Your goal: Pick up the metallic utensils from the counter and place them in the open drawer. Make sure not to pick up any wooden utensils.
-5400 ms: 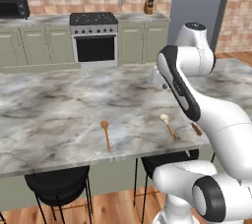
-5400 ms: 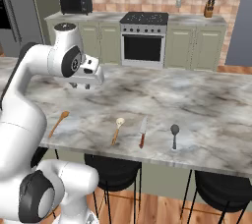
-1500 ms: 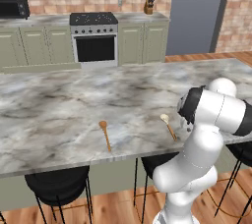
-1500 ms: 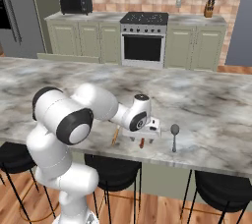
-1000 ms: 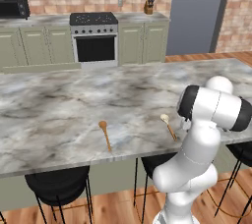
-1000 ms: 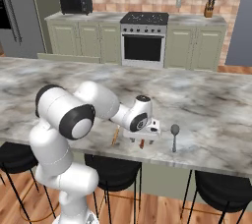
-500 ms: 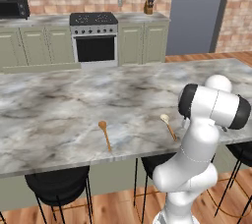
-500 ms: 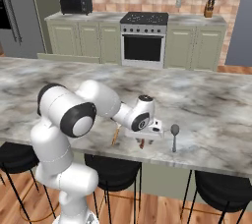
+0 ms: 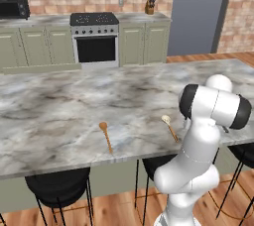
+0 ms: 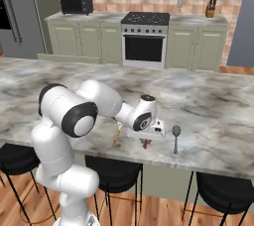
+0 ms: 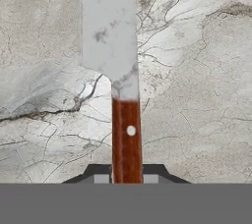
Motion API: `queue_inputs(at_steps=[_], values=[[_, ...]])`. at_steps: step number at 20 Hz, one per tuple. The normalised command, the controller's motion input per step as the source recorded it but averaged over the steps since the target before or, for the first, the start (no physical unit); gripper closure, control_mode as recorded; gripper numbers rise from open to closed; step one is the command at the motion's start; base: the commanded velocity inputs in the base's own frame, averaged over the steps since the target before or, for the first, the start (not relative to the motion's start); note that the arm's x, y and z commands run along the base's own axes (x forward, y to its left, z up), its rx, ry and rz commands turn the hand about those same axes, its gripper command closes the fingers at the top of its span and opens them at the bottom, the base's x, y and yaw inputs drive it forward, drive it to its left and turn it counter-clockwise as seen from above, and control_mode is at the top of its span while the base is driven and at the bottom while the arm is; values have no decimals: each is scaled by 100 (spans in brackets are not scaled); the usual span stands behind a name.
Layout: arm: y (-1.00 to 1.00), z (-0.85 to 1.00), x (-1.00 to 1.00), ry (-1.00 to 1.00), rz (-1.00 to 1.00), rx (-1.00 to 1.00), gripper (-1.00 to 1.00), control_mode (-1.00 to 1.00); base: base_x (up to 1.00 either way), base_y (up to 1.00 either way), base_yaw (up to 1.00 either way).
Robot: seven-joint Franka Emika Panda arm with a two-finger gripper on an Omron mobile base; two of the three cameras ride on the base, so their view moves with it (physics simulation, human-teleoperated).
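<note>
Near the counter's (image 10: 218, 121) front edge, first pickup under way.
I see the gripper (image 11: 127, 179) clenched on the knife's (image 11: 120, 95) red-brown handle, knife flat on stone; grey spoon (image 10: 175, 136) waits beside; nothing stowed yet.

The red-brown-handled utensil (image 11: 126, 134) lies flat on the grey-and-white marbled tabletop (image 10: 218, 106); its broad, pale silvery blade runs straight on from a wooden handle with one pale rivet, and the handle's end sits between the two dark fingers (image 11: 101, 175). Just to its right in the right base view, near the front edge, lies the dark grey spoon (image 10: 175, 137), bowl away from the edge. The orange-brown wooden spoon (image 9: 105, 135) and the pale-headed spoon (image 9: 169, 126) lie apart along the same front strip.
</note>
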Motion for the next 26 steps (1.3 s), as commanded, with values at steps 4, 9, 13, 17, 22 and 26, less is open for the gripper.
queue_inputs(at_steps=[4, 9, 13, 17, 22, 26], values=[[30, 62, -44, -1, -6, 0, 100, -100, 0, 0, 0], [80, 100, -44, -2, -14, 0, 100, -100, 0, 0, 0], [92, 100, -51, 0, -15, 0, 100, -100, 0, 0, 0], [87, 100, -67, 0, -13, 0, 100, -100, 0, 0, 0], [66, 94, -78, 0, -9, 0, 100, -100, 0, 0, 0], [31, 48, -89, 0, -9, 0, 100, -100, 0, 0, 0]])
